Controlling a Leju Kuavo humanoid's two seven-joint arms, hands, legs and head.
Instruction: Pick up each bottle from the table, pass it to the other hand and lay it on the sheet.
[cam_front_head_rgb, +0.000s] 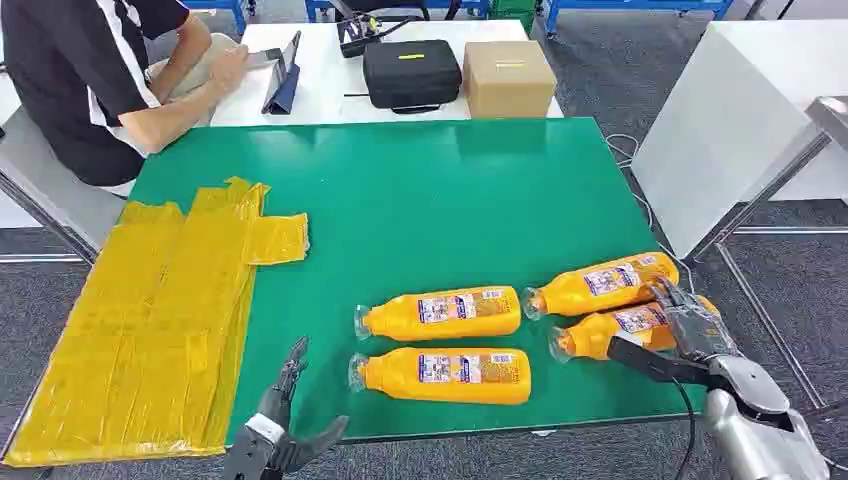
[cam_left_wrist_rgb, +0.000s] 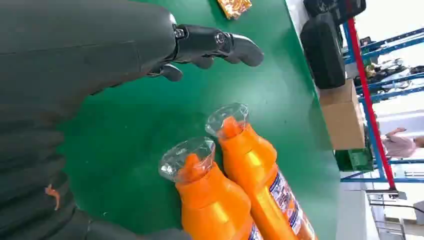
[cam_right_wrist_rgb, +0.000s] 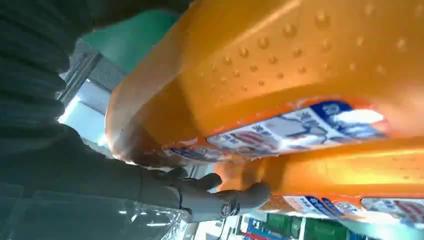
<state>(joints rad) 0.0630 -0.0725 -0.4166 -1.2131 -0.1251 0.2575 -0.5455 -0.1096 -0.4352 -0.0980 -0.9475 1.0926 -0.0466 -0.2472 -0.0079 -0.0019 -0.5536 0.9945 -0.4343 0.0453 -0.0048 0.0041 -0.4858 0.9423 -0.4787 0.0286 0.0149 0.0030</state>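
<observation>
Surface (cam_front_head_rgb: 420, 200): a green mat-covered top. All the bottles lie toward 5 o'clock, within the right arm's reach, and the sheet lies toward 8 o'clock. By my judgement that split is why each bottle must change hands.
Sheet (cam_front_head_rgb: 150, 320): crinkled yellow plastic spread flat along the 8 o'clock edge, nothing on it, so no bottle has been delivered yet.
Bottles: four orange ones with clear caps, all on their sides, caps pointing to 9 o'clock, probably so a hand can close round the body.
Near pair: one bottle (cam_front_head_rgb: 445, 374) at 6 o'clock, another (cam_front_head_rgb: 440, 314) just beyond it, lying parallel and close together.
Far pair: one bottle (cam_front_head_rgb: 600, 286) at 4 o'clock and the bottle being picked (cam_front_head_rgb: 605, 334) just beside it.
Right hand (cam_front_head_rgb: 690, 325): at 4 o'clock over the broad end of that last bottle, fingers draped on it. In the right wrist view the fingers reach along the far side of the orange body, so I judge it a closing grasp, not yet lifted.
Left hand (cam_front_head_rgb: 285, 425): at 7 o'clock by the near edge, fingers apart and holding nothing, seemingly waiting to receive.
Beyond: a black case (cam_front_head_rgb: 410, 72) and a cardboard box (cam_front_head_rgb: 507, 78) on a white table at 12 o'clock; a seated person (cam_front_head_rgb: 90, 80) at 10 o'clock.
</observation>
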